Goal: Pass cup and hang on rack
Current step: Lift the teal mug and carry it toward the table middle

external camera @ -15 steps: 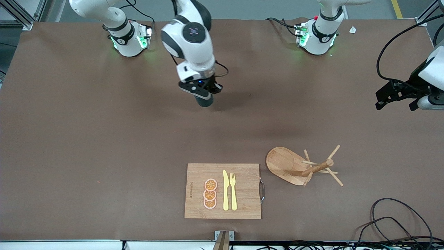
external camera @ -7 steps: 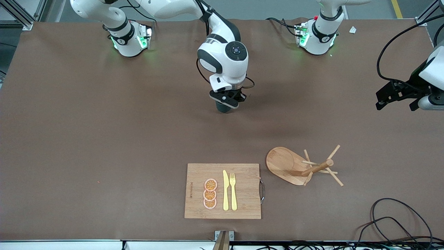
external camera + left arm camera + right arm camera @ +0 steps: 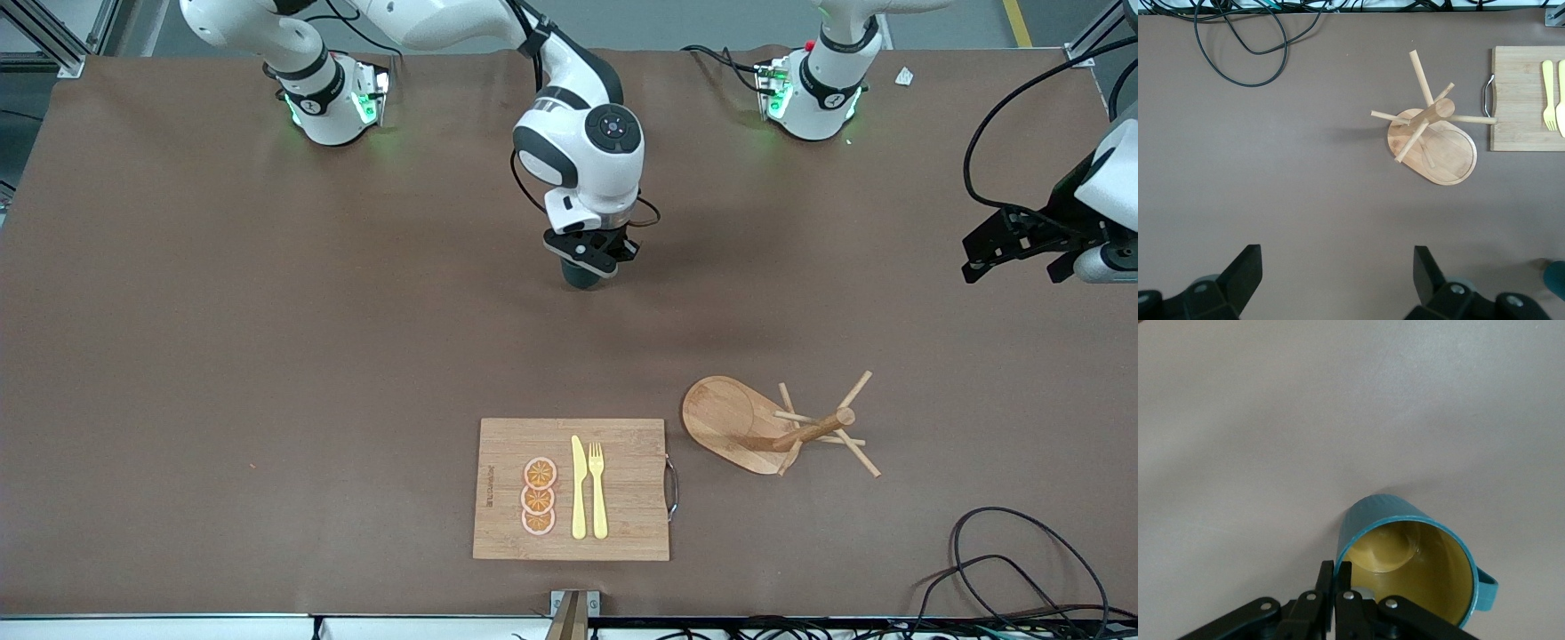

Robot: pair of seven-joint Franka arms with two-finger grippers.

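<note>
The cup is dark teal with a yellow inside, and its loop handle points away from the fingers. My right gripper is shut on the cup's rim, one finger inside the wall and one outside. It holds the cup low over the middle of the table; I cannot tell whether the cup touches it. The wooden rack stands nearer the front camera, toward the left arm's end. My left gripper waits open over the left arm's end of the table with nothing between its fingers.
A wooden cutting board with a metal handle lies beside the rack near the front edge. It carries a yellow knife, a fork and orange slices. Black cables lie at the front corner on the left arm's end.
My right arm has carried the cup toward the left arm's end and lowered it closer to the table, slowing over the last half second. The left arm has not moved.
</note>
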